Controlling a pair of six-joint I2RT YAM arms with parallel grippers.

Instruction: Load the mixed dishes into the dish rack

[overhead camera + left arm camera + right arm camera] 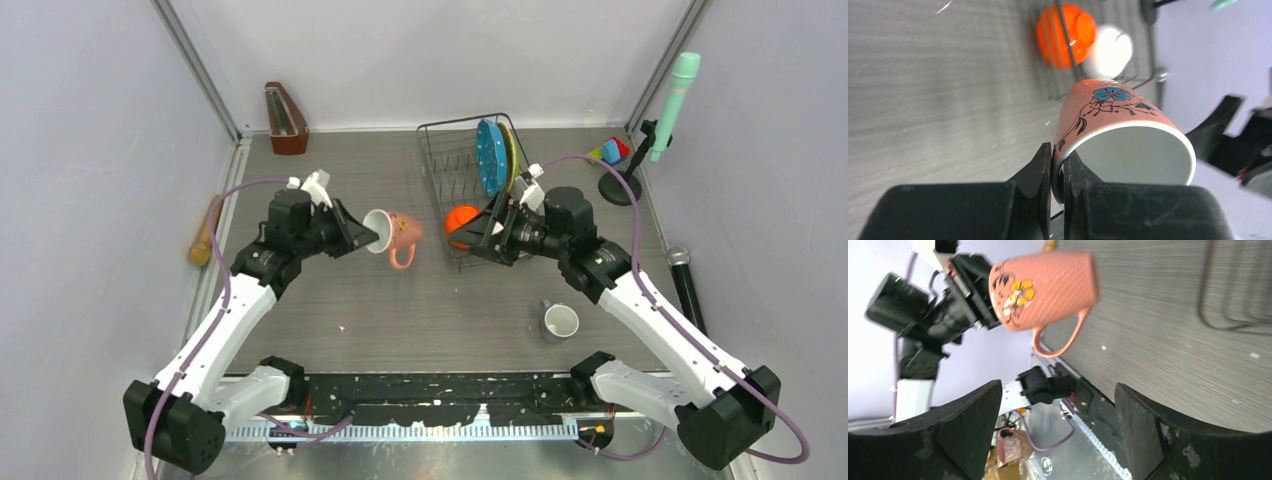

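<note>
Right gripper (pixel 478 238) between mug (pixel 397 232) and rack (pixel 450 160)

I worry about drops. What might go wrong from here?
The left gripper pinches the mug only by a sliver of rim, with the mug tilted sideways; it might swivel or slip out. The open right gripper sits by the rack, facing the mug, so the arms may collide on the way in.
</note>
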